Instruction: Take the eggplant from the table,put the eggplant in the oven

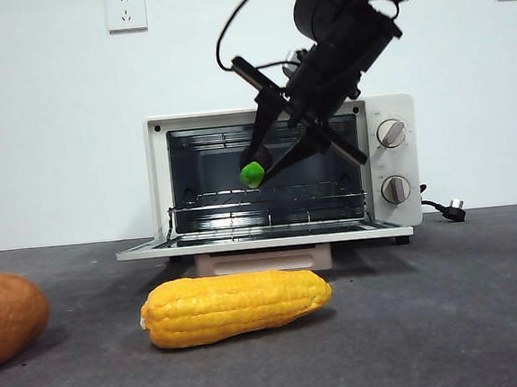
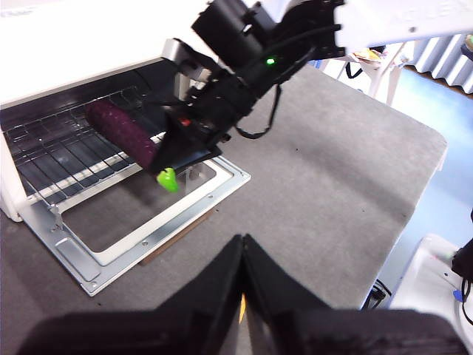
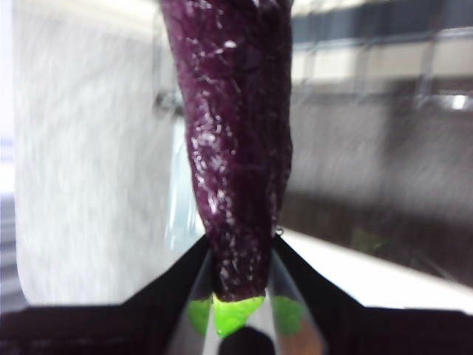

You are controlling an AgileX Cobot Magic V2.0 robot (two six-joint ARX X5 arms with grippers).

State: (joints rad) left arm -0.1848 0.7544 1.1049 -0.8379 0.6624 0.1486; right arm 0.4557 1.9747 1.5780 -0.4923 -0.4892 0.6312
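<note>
Across the whole view the dark grey bench carries everything. Toward its far edge stands the cream-white oven, its glass door folded down flat and the wire rack showing inside. In front of the oven, near the middle of the bench, a yellow corn cob lies on its side. An orange-brown round vegetable sits at the near left edge, partly out of view.

The right claw reaches down from above into the oven's open mouth, its two black jaws clamped on the stem end of the eggplant. The long purple body points into the cavity, above the rack, while the bright green stem cap stays between the jaws at the door opening. The pictures do not show whether the eggplant touches the rack.

The left claw hangs back over the bench in front of the oven, jaws pressed together with nothing between them.
</note>
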